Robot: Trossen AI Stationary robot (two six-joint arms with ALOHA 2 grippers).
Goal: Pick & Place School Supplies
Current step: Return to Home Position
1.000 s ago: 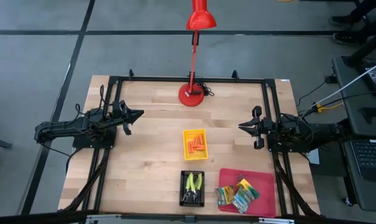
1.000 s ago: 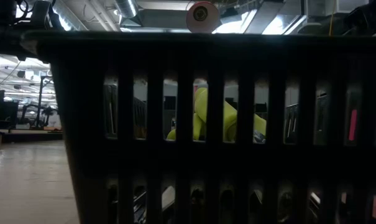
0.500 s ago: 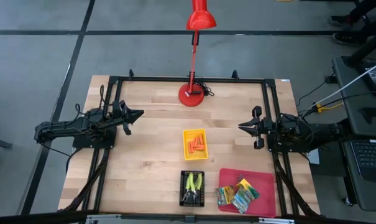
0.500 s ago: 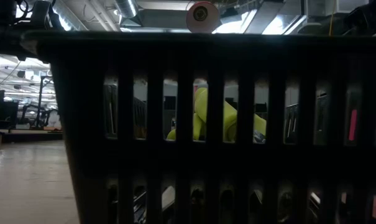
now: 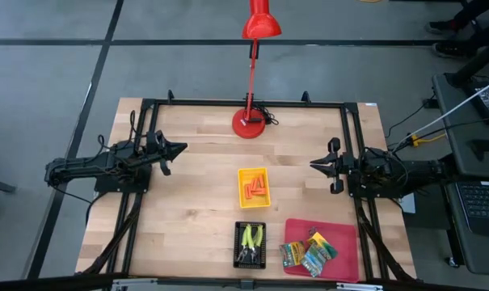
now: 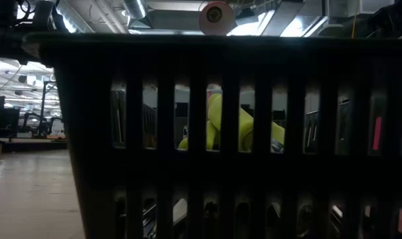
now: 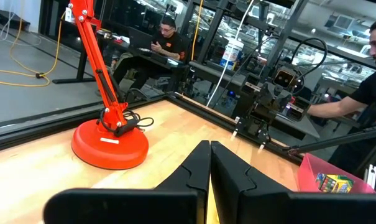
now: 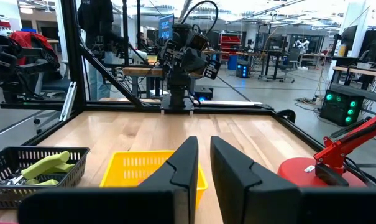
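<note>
Orange sticks (image 5: 255,187) lie in a yellow tray (image 5: 243,174) at the table's middle. Pliers with yellow-green handles (image 5: 250,238) lie in a black slotted tray (image 5: 238,257) near the front edge; in the low view the handles (image 6: 220,123) show through its wall. Little printed boxes (image 5: 309,253) sit in a red tray (image 5: 345,234) at the front right. My left gripper (image 5: 182,149) hovers shut at the table's left, pointing level toward the middle. My right gripper (image 5: 313,165) hovers at the right, facing it, with a narrow gap between its fingers (image 8: 204,162) and nothing in it.
A red desk lamp stands on its round base (image 5: 249,124) at the far middle, its head (image 5: 261,23) beyond the table. A black frame (image 5: 244,103) runs along the table's edges. Bare wood lies between the grippers and the trays. People show beyond the table.
</note>
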